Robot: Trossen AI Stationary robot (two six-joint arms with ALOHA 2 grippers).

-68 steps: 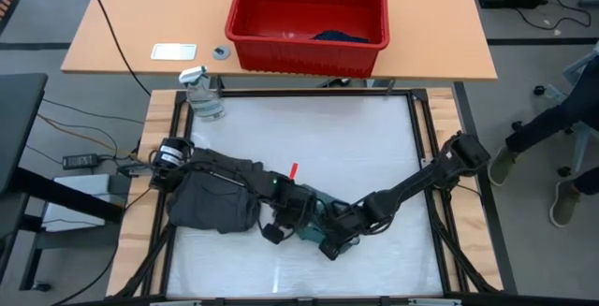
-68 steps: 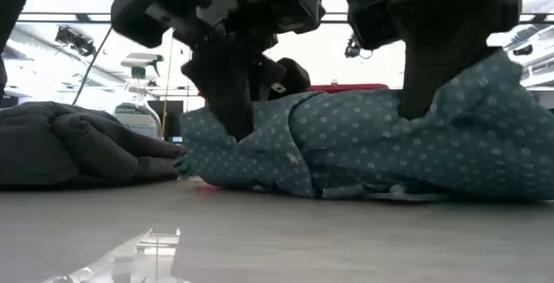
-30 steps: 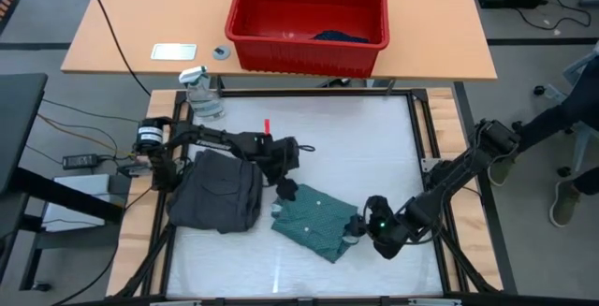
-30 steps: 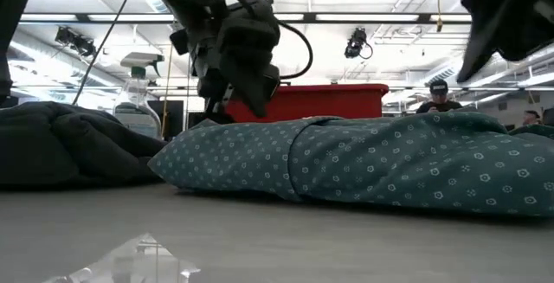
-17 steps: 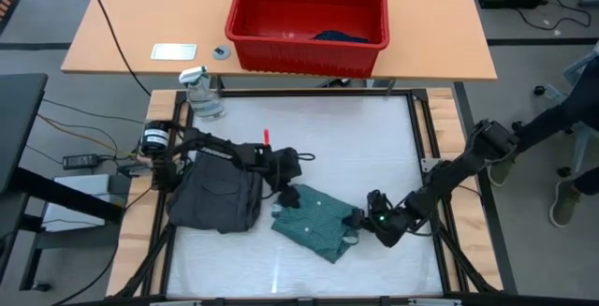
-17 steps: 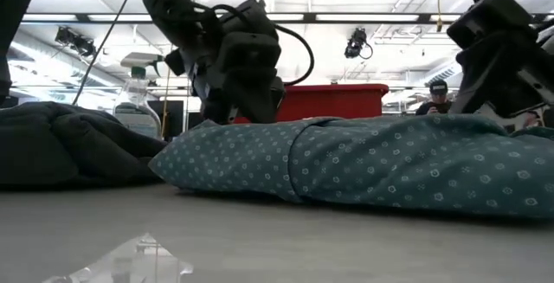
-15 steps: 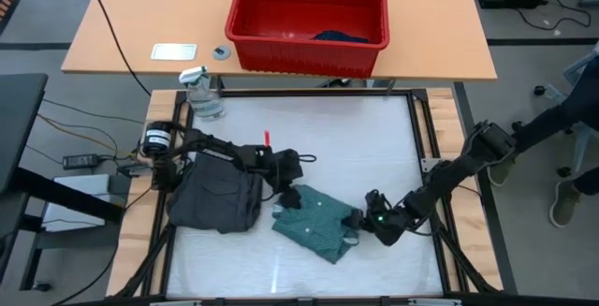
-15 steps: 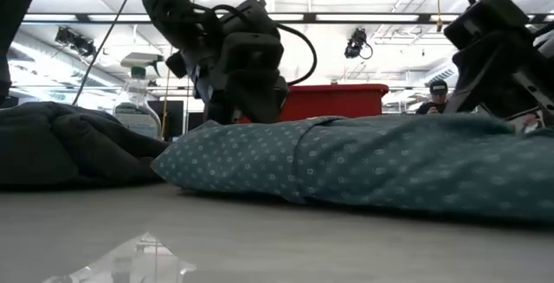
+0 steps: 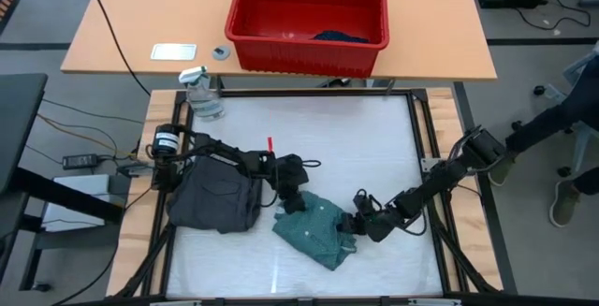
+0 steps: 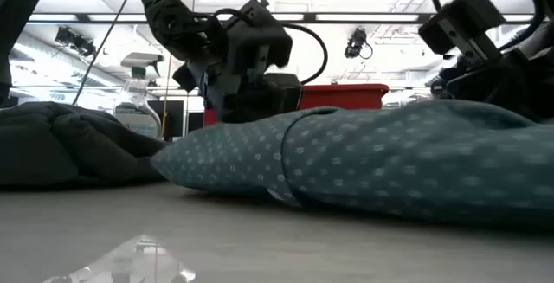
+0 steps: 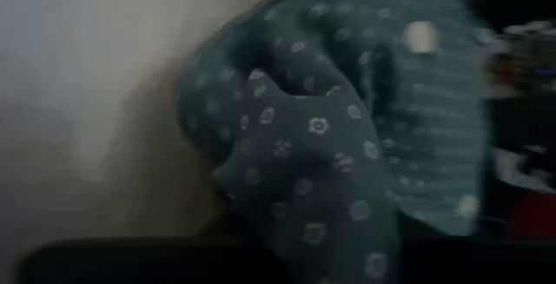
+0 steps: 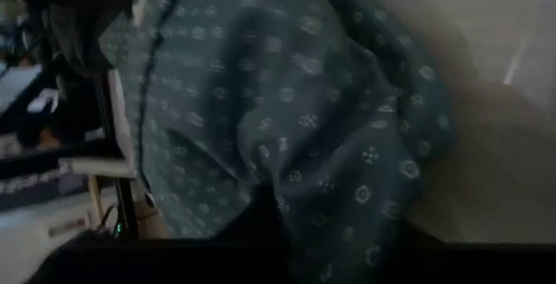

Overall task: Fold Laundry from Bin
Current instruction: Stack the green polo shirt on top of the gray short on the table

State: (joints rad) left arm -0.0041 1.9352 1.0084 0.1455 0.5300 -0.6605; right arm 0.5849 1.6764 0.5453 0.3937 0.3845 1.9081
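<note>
Teal shirt — pinched (both ends) between jaws.

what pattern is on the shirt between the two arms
Teal-green shirt with small pale dots; clearest in the right wrist view.

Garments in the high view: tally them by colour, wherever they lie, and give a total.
Teal-green dotted: 1, the T-shirt on the white work surface, between the two grippers.
Dark grey: 1, the folded piece left of it.
Dark blue: 1, a piece showing inside the red bin.
Total: 3 garments visible.
</note>
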